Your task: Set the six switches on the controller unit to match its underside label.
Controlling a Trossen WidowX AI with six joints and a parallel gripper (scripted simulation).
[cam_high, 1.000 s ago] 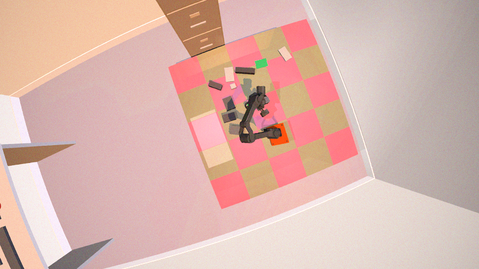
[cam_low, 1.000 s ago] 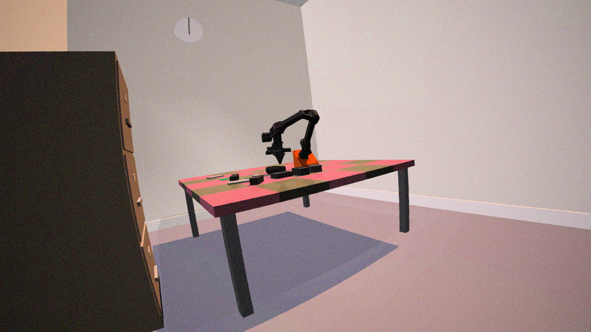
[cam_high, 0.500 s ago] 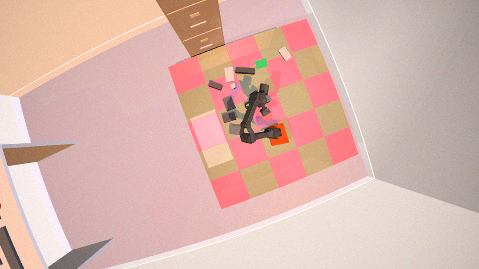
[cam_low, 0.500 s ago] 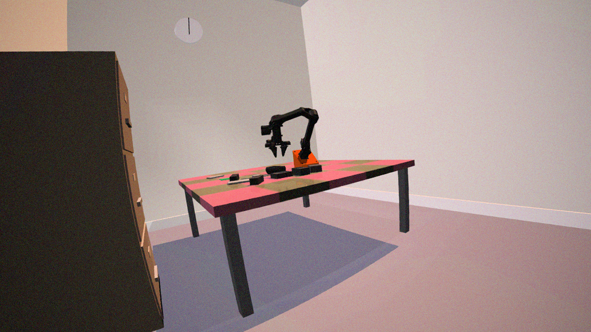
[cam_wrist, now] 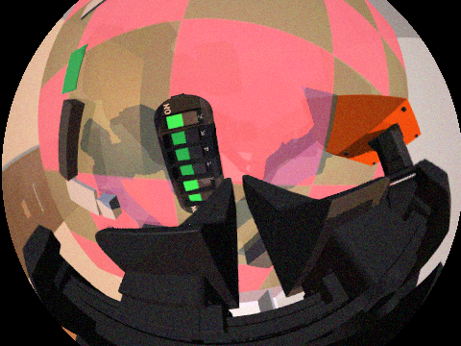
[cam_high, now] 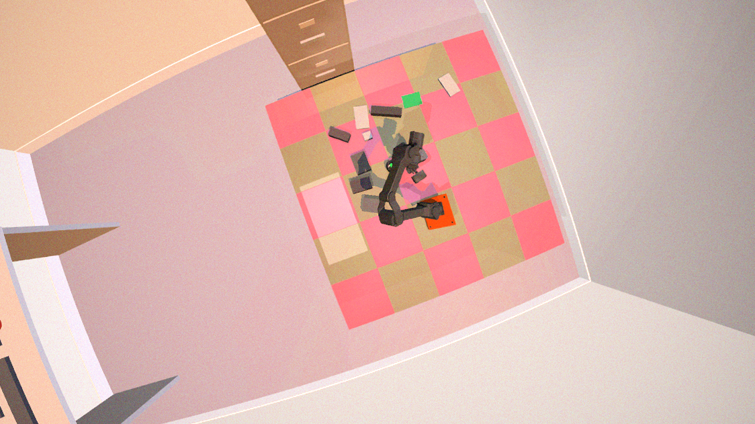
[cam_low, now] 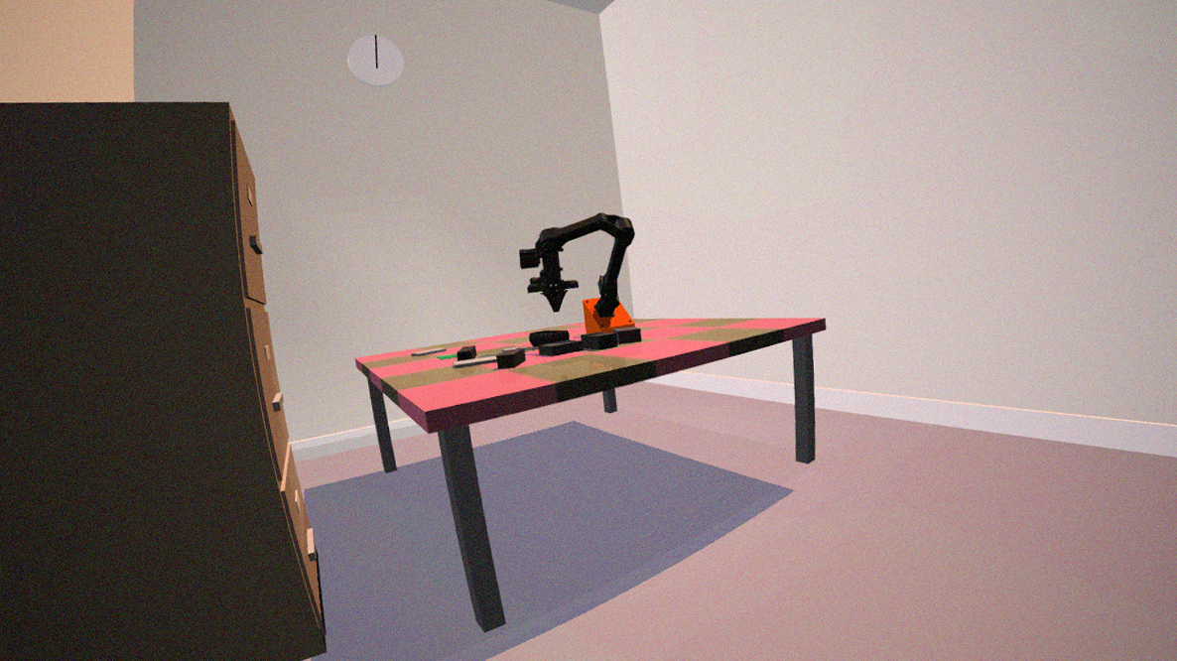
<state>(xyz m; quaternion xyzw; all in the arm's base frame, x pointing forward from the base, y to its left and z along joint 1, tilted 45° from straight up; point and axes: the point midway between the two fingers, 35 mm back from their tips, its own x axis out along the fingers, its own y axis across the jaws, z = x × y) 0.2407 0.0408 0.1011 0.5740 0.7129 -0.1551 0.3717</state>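
The dark grey controller unit (cam_wrist: 188,153) lies flat on its base on the chequered bench, switch face up, long axis running roughly twelve to six o'clock in the wrist view. Six rockers show green on their nine o'clock side, including the topmost, though distortion blurs it.

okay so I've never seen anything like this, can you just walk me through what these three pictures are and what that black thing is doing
The black thing is a jointed robot arm bolted to an orange base on a chequered table. One picture looks down from the ceiling, one from across the room, one from a camera at the arm's wrist. Its gripper, a two-fingered pincer, hangs above the table, shut and holding nothing. Below it lies a dark controller unit with green-ended switches, among small blocks and a green card.
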